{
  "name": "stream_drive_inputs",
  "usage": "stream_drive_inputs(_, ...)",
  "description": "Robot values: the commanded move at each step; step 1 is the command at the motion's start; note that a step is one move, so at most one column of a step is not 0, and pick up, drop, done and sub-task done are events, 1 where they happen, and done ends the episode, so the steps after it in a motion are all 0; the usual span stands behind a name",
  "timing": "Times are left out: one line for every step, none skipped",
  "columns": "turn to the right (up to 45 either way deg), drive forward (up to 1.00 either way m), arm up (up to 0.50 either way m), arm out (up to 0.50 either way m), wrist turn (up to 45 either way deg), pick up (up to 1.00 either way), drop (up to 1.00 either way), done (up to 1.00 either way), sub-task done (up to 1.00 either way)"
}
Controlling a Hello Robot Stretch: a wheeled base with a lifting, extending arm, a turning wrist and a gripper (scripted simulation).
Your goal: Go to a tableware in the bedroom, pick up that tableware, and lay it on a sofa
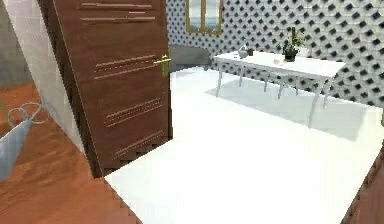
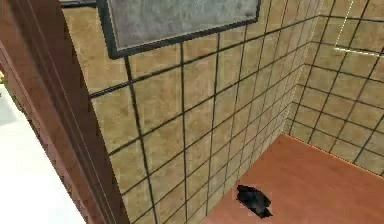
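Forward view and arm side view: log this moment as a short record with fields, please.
door: brown panelled wooden door, standing open at the forward view's left
floor: white floor beyond the door, reddish wooden floor before it
table: white rectangular table by the dark patterned wall
on table: green potted plant; small dark item, too small to name
arm side wall: tan tiled wall, grey framed panel up high
arm side floor: small dark shape, cannot be identified
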Motion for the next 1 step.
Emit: stream_drive_inputs(0.0, 1.0, 0.0, 0.0, 0.0, 0.0, 0.0, 0.0, 0.0)
